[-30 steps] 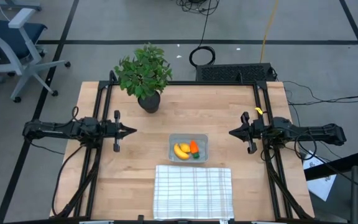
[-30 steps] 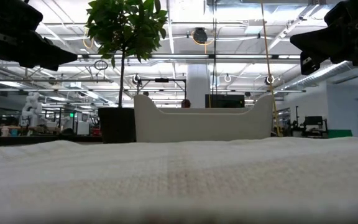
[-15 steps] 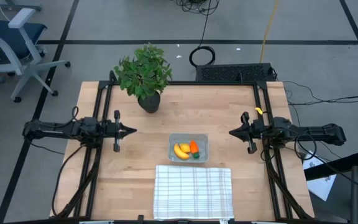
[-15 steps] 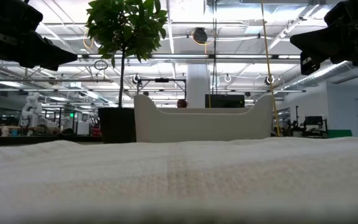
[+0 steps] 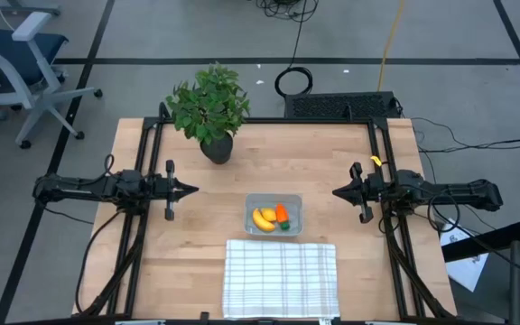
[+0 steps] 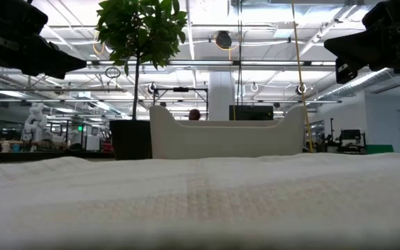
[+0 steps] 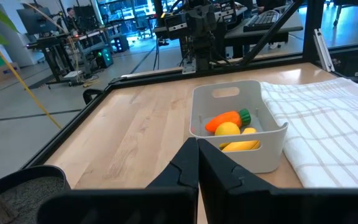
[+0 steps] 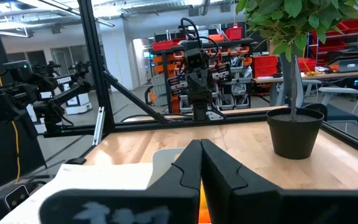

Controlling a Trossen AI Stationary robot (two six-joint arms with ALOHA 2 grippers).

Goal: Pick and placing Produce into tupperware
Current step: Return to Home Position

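The grey tupperware (image 5: 273,215) sits on the table's middle, just beyond the checked cloth. Inside it lie the yellow banana (image 5: 263,219), the lemon (image 5: 268,213) and the orange carrot (image 5: 282,215); in the left wrist view the carrot (image 7: 224,120) lies behind the lemon (image 7: 227,129) and the banana (image 7: 240,145). My left gripper (image 5: 194,190) hovers shut at the table's left side, pointing at the tupperware (image 7: 238,127). My right gripper (image 5: 336,192) hovers shut at the right side, facing it too. Neither touches anything.
A leafy potted plant (image 5: 209,110) stands at the far edge, left of centre. A white checked cloth (image 5: 280,278) covers the near edge in front of the tupperware. Bare wood lies between each gripper and the tupperware. Black frame rails (image 5: 143,171) run along both sides.
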